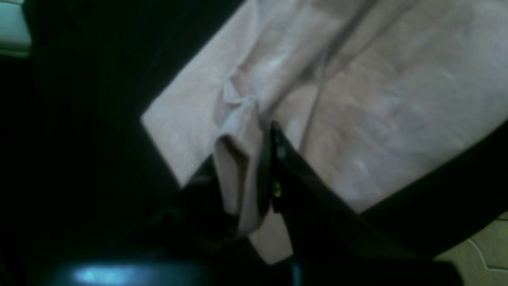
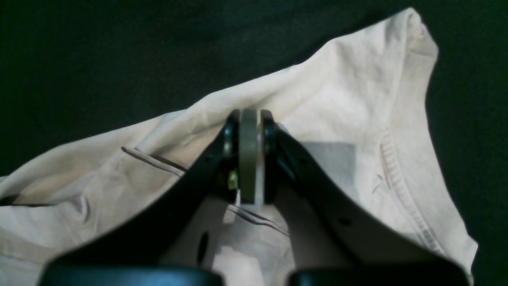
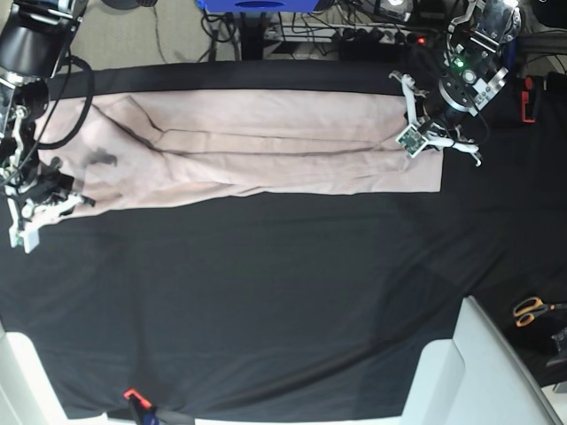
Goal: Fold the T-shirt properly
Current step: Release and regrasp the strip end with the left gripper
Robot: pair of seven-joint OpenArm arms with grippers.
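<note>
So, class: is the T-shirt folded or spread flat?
Partly folded: the T-shirt lies as a long band, its sides turned in lengthwise.

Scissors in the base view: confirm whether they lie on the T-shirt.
No. The scissors lie far from the T-shirt, beside the black cloth.

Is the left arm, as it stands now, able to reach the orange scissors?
Probably not: its jaws are shut on the T-shirt hem, and the scissors lie apart, beyond the black cloth.

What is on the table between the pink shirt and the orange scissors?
Only bare black cloth, as the base view shows. The T-shirt lies near the far edge and the scissors sit off to the side, with nothing between them.
</note>
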